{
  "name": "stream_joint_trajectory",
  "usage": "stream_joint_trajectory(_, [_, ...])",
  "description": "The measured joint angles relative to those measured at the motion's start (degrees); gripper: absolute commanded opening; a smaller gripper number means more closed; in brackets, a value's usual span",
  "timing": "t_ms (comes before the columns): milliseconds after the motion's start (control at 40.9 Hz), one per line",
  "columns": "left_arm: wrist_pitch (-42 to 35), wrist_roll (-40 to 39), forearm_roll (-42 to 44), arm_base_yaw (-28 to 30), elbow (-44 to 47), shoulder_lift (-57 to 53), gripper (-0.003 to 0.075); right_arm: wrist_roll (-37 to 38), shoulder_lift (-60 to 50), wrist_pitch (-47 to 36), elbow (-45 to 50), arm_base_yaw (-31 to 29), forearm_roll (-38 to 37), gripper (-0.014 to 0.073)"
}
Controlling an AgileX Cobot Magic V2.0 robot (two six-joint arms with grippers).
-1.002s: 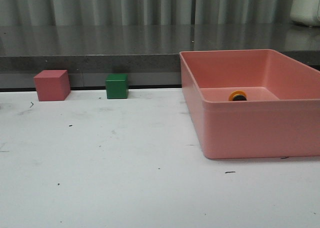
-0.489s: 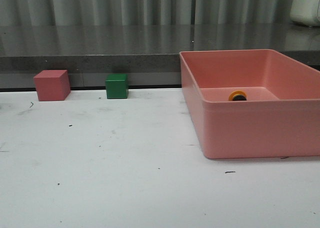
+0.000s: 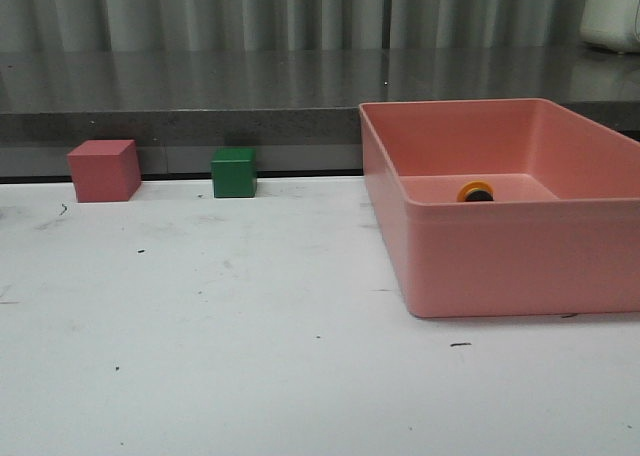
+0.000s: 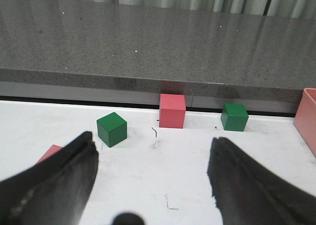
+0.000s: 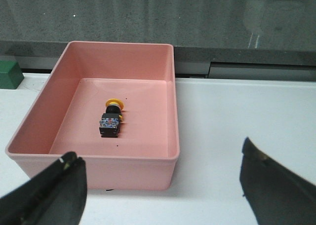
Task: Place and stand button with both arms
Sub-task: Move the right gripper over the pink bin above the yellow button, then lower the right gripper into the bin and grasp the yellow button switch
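Note:
The button (image 5: 111, 118) lies on its side on the floor of the pink tray (image 5: 148, 161), yellow cap toward the far wall, dark base toward me. In the front view only its yellow cap (image 3: 476, 191) and part of its black body show over the tray's front wall (image 3: 520, 261). My right gripper (image 5: 160, 170) is open and empty, well short of the tray's near wall. My left gripper (image 4: 153, 158) is open and empty over bare white table, facing the cubes. Neither arm shows in the front view.
A red-pink cube (image 3: 103, 170) and a green cube (image 3: 234, 172) sit at the table's back edge, left of the tray. The left wrist view shows a second green cube (image 4: 111, 129) and part of a pink cube (image 4: 49, 152). A dark counter ledge (image 3: 200, 126) runs behind.

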Motion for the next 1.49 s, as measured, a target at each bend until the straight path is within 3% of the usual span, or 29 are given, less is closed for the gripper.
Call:
stream_joint_trajectory(391, [0.0,0.0,0.0,0.0,0.0,0.0,0.032,0.0,1.48,0.32,0.09,0.0,0.0,0.0645])
stream_joint_trajectory(562, [0.0,0.0,0.0,0.0,0.0,0.0,0.0283,0.0,6.79,4.25,-4.1,0.0,0.0,0.0645])
stream_joint_trajectory(782, [0.0,0.0,0.0,0.0,0.0,0.0,0.0234,0.0,16.97,11.95,-12.11,0.53,0.0,0.0645])
stream_joint_trajectory(1100, [0.0,0.0,0.0,0.0,0.0,0.0,0.0158,0.0,34.07,20.79,-24.61,7.6,0.18,0.0645])
stream_joint_trajectory(1491, [0.0,0.0,0.0,0.0,0.0,0.0,0.0059,0.0,57.8,24.96,-39.9,11.68,0.78,0.0645])
